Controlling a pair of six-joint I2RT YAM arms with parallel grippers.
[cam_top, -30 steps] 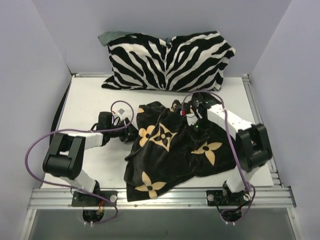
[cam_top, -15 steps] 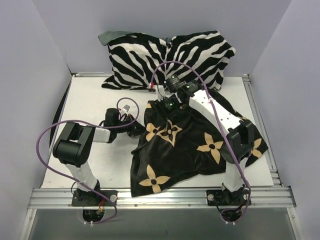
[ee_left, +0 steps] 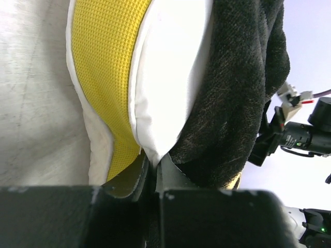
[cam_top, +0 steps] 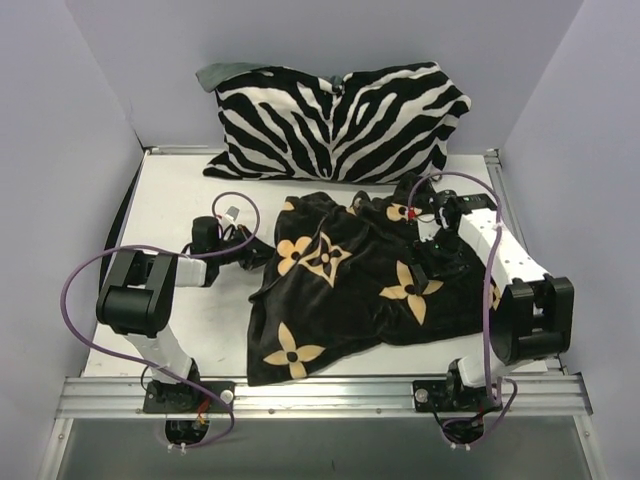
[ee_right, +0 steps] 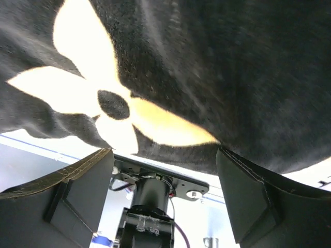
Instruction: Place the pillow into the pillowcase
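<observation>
the left gripper (ee_left: 153,168) has its jaws pinched together on the white corner seam of the pillow (ee_left: 103,62), just beside the edge of the black pillowcase (cam_top: 350,290) (only the pillow's end shows outside it). the right gripper (ee_right: 163,152) gapes wide and grips nothing, with pillowcase fabric at its fingertips.
</observation>
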